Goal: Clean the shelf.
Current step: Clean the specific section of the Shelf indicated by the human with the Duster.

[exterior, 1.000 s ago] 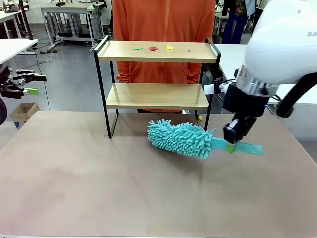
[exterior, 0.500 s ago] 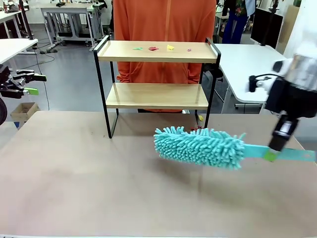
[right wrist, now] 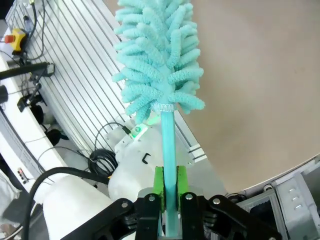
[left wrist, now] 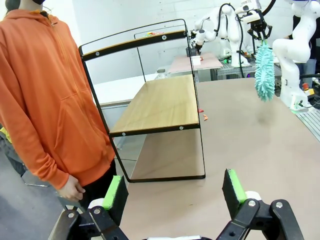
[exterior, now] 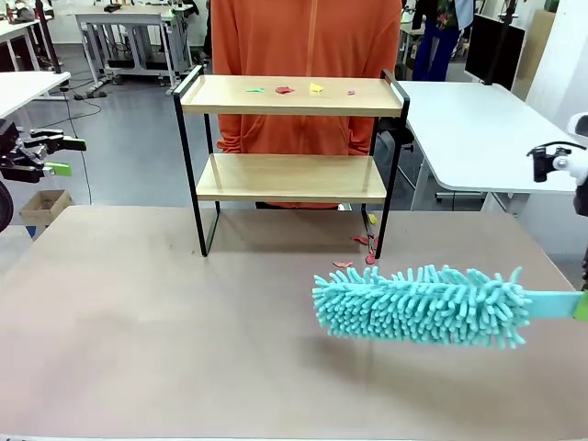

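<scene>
While left hand [left wrist: 173, 189] stands wide open, right hand [right wrist: 169, 184] pinches duster handle [right wrist: 167, 137].

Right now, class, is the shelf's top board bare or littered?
Littered: small coloured scraps lie scattered along the top board of the shelf.

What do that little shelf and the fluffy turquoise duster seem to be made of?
Shelf: pale, matte boards, probably wood or laminate, in a thin black frame, likely painted metal. Duster: soft shaggy strands, probably microfibre, on a smooth turquoise handle, seemingly plastic.
</scene>
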{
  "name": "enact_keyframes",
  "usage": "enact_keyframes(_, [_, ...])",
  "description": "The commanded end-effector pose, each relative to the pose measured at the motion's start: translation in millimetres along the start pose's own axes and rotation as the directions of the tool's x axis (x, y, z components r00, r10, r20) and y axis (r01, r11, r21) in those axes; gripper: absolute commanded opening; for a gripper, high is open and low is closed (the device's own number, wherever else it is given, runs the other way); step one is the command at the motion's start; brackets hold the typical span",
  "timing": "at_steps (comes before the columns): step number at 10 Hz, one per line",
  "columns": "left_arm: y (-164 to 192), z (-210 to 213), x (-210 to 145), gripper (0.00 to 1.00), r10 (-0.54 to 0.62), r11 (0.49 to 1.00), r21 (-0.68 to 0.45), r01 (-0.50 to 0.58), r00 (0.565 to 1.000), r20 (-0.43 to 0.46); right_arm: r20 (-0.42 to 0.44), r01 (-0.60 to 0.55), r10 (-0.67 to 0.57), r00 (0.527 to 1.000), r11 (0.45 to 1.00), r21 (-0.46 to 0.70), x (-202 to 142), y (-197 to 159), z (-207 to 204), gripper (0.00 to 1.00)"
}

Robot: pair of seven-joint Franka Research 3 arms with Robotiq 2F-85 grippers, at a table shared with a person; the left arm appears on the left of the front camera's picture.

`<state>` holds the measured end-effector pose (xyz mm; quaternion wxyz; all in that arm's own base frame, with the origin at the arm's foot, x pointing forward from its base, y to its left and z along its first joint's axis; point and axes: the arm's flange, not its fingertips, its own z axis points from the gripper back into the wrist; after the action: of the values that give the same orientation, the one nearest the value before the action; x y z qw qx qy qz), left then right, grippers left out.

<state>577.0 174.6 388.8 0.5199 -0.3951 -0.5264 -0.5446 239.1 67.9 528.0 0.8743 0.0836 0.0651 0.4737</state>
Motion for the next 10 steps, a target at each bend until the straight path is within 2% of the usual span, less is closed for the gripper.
enact_keyframes(1, [-2.0, 0.8, 3.3, 1.00, -0.004, 1.000, 0.001, 0.004, 1.000, 0.004, 0.006, 0.016, -0.016, 1.000, 1.000, 0.005, 7.9, 4.8, 1.9, 0.13])
enact_keyframes(10, [-2.0, 0.8, 3.3, 1.00, -0.004, 1.000, 0.001, 0.004, 1.000, 0.004, 0.006, 0.016, -0.016, 1.000, 1.000, 0.005, 7.9, 4.8, 1.9, 0.13])
